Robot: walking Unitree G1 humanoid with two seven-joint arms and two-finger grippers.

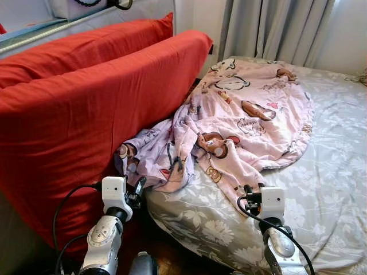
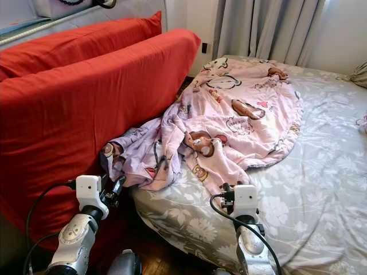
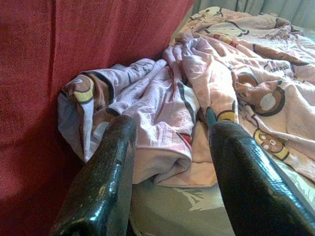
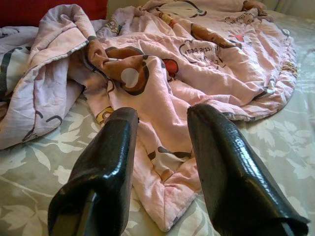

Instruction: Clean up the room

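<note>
A: What's in view?
B: The pink blanket (image 1: pixel 241 114) lies crumpled on the grey floral bed (image 1: pixel 332 172); its bunched left edge stays in my sight in front of the red cushion (image 1: pixel 86 109).
A: Arm poses?
B: Left gripper (image 3: pixel 167 147) is raised at that bunched edge, right gripper (image 4: pixel 160 142) over the near corner. Both spread, holding nothing.

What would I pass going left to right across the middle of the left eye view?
red cushion → pink cartoon blanket → grey floral bedsheet
</note>
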